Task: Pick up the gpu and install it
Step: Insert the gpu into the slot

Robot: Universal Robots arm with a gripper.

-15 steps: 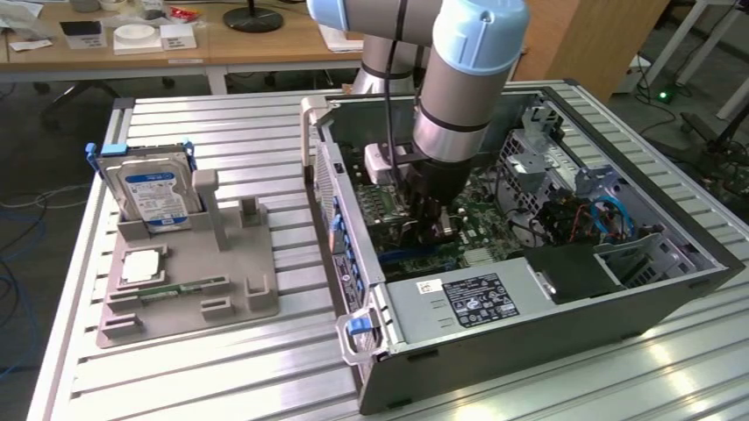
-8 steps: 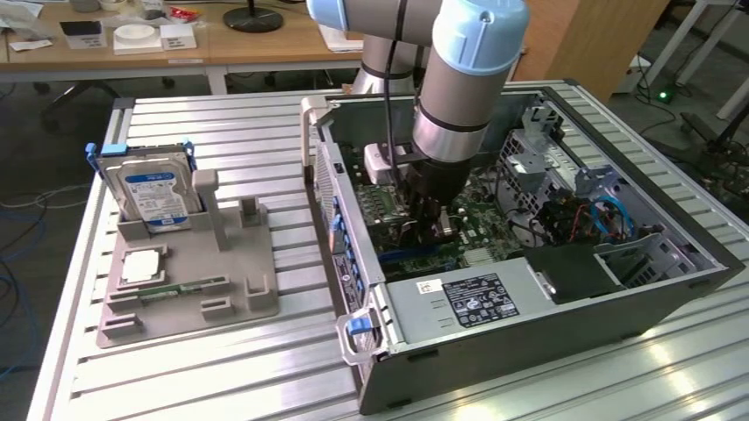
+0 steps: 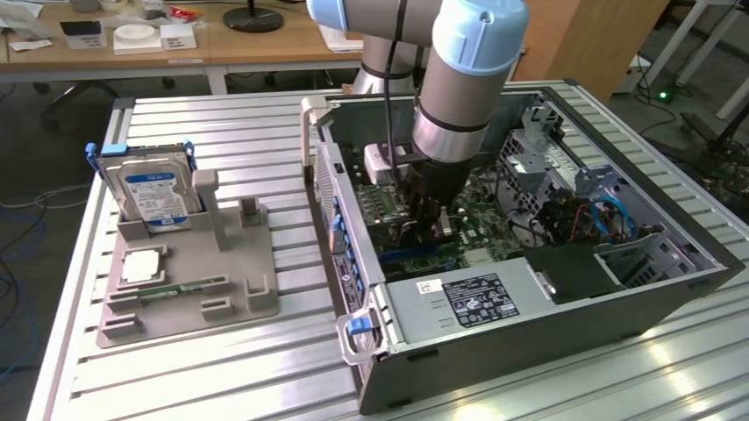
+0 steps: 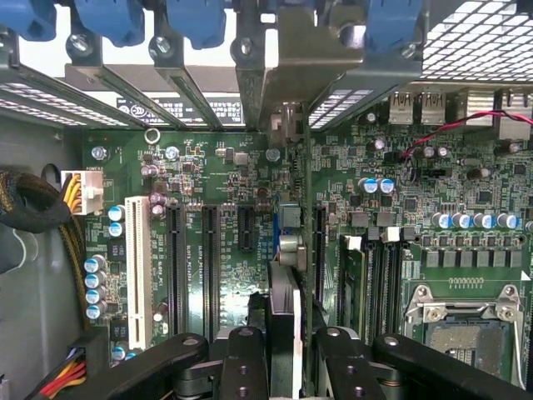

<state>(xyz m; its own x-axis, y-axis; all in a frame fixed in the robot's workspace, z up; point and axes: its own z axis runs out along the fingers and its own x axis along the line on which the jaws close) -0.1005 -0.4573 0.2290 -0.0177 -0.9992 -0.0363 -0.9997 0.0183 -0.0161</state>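
A ribbed aluminium table [image 3: 210,132] carries an open dark-grey desktop computer case [image 3: 655,298] lying on its side towards the exterior view's right. The silver-and-blue robot arm [image 3: 462,88] comes from the far side and reaches straight down into the case. On the table at the exterior view's left, well apart from the case, sits a grey moulded parts tray [image 3: 234,263]. Inside the case lies the green motherboard [image 4: 216,167]. A silver hard drive with a blue label [image 3: 153,193] stands upright in the far end of the tray. The thin dark gpu card [image 4: 283,292] is inside the case, seen edge-on in the wrist view. It stands upright over the motherboard between two black expansion slots, its silvery end bracket against the case's rear slot openings. Whether it is seated in a slot I cannot tell. The black gripper [image 4: 283,333] has its jaws pinching the card, one finger [image 4: 243,358] on each face. A narrow green memory stick [image 3: 181,288] lies flat at the tray's near end.
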